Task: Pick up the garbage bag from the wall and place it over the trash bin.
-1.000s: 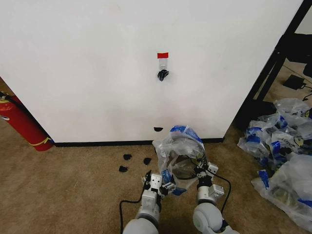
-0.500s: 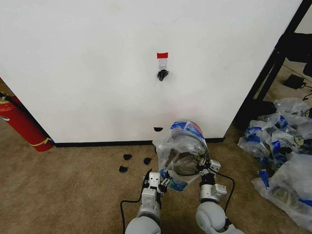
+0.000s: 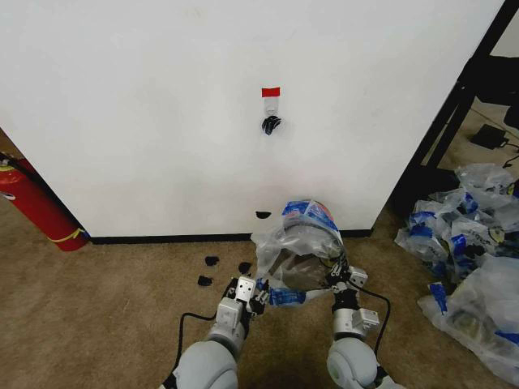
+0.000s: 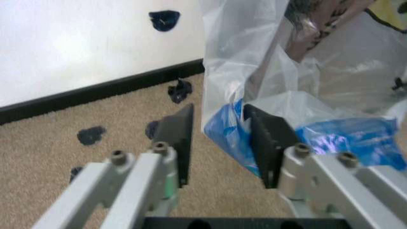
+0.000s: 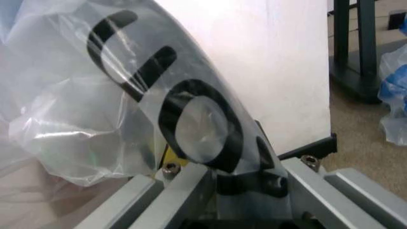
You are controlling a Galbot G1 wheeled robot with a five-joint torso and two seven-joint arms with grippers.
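The garbage bag (image 3: 302,240), thin clear plastic with blue print, is held up in front of the trash bin (image 3: 292,272), whose red rim shows behind it at the foot of the wall (image 3: 146,130). My left gripper (image 3: 253,293) is open at the bag's lower left. In the left wrist view a blue fold of the bag (image 4: 224,128) hangs between its spread black fingers (image 4: 178,140). My right gripper (image 3: 344,280) sits against the bag's right rim. In the right wrist view, bag film (image 5: 114,95) with black print lies over it.
A hook (image 3: 271,123) under red tape (image 3: 270,91) is on the wall above the bin. A red fire extinguisher (image 3: 36,209) leans at the left. A heap of plastic bags (image 3: 470,243) lies at the right beside a black frame (image 3: 446,121). Black scraps (image 3: 211,262) dot the carpet.
My left gripper has shifted left across the carpet, and a blue fold of the bag now trails out toward it. The right gripper has barely moved.
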